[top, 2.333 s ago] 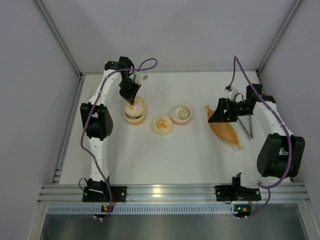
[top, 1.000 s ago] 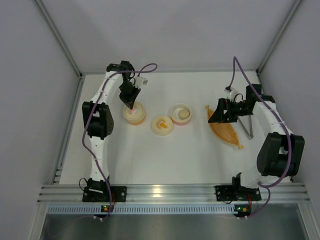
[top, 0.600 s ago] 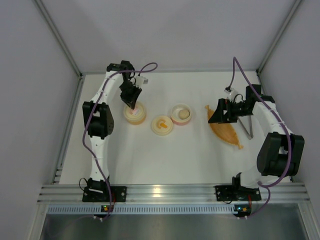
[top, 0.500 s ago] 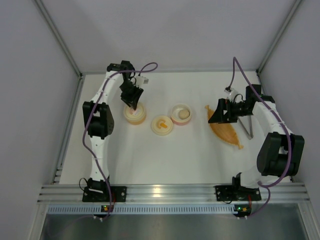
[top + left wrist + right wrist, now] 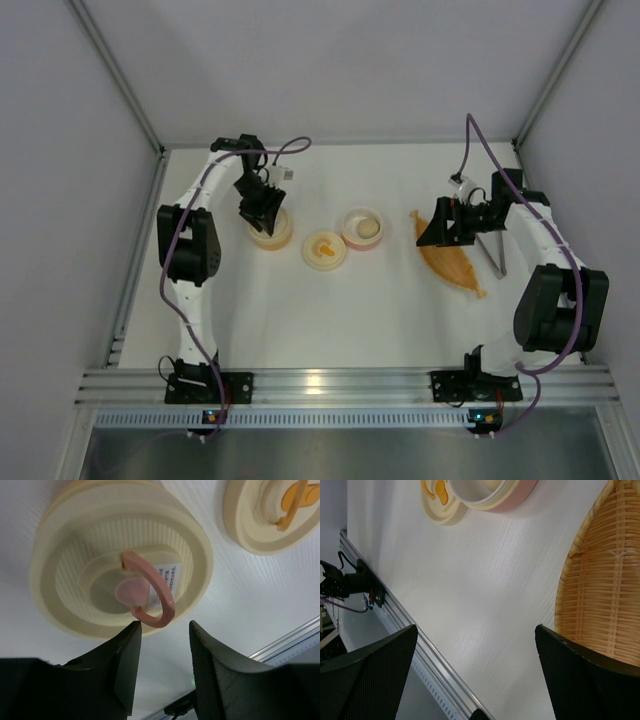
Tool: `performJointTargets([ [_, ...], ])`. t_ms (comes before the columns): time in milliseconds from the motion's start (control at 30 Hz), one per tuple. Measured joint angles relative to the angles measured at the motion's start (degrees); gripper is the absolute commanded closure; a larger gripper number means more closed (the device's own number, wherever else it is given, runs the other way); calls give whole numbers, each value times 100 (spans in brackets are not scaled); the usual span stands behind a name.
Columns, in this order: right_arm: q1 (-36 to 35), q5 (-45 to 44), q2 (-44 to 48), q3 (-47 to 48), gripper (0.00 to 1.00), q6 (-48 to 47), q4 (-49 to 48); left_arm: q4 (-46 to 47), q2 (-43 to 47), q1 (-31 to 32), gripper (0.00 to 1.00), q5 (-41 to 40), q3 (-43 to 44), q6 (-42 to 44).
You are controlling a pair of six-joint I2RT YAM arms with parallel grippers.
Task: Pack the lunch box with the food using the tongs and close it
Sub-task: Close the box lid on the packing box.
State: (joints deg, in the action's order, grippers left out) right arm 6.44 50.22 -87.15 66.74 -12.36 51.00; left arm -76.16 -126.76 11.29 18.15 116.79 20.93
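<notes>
Logging left fingers [image 5: 125, 665] parted, empty, by the lid handle [image 5: 167, 600], far left of tray [image 5: 455, 268]; right fingers [image 5: 370, 680] spread wide above tray. I see tongs [image 5: 493, 255] just right of it, ball [image 5: 367, 229] and sausage [image 5: 324, 247] left.

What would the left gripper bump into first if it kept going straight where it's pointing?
Most likely the pink ring handle on the cream lid: it sits just beyond the left gripper's parted fingertips, right in line, though depth is unclear.
</notes>
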Motion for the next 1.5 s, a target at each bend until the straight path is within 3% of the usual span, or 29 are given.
performJointTargets([
  [200, 0, 0, 0, -2, 1, -4, 0, 446, 761, -15, 53, 131, -1117, -387],
  [400, 0, 0, 0, -13, 1, -4, -2, 1071, 1152, -17, 52, 149, -1635, -691],
  [733, 0, 0, 0, -76, 1, -7, -20, 1926, 1757, -24, 35, 85, -2173, -815],
  [1500, 0, 0, -74, -74, 0, -4, -20, 3134, 1875, 24, 44, -391, -2841, -601],
])
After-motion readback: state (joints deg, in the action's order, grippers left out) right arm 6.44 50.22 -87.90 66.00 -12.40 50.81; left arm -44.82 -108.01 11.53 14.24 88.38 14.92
